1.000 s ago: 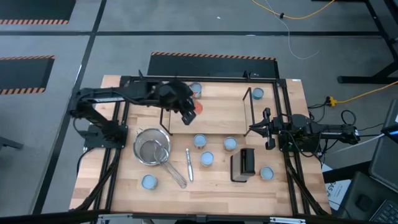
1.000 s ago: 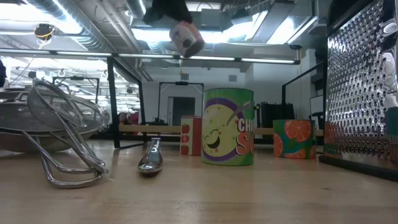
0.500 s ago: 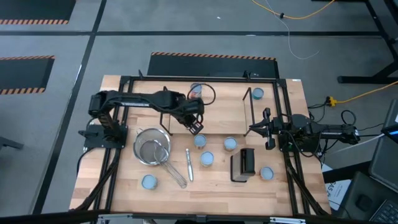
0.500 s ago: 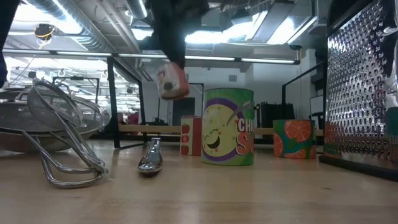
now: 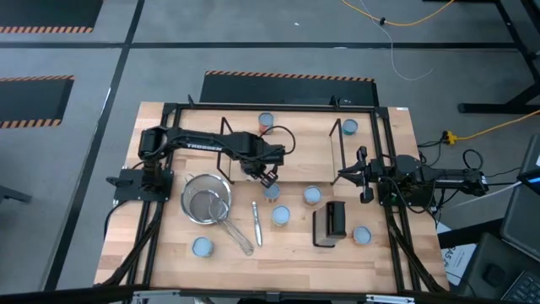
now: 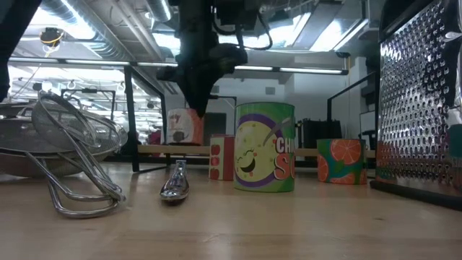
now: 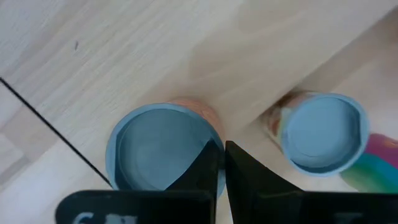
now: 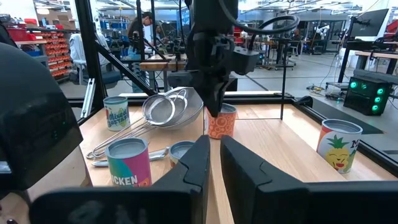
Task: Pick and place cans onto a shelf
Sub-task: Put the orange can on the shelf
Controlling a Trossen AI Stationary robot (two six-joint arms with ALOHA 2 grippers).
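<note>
Can [image 7: 158,149] — at shelf [image 7: 186,56] edge

Pale smooth wooden shelf [image 7: 124,56]; glossy metal strainer [image 6: 58,144]; shiny spoon [image 6: 175,186].

Round metal mesh strainer [image 5: 207,203], handle toward the desk's [image 5: 295,253] front edge, left half. Shiny metal spoon [image 5: 256,223] just beside it. Upright perforated metal grater [image 5: 332,222], right of centre.
</note>
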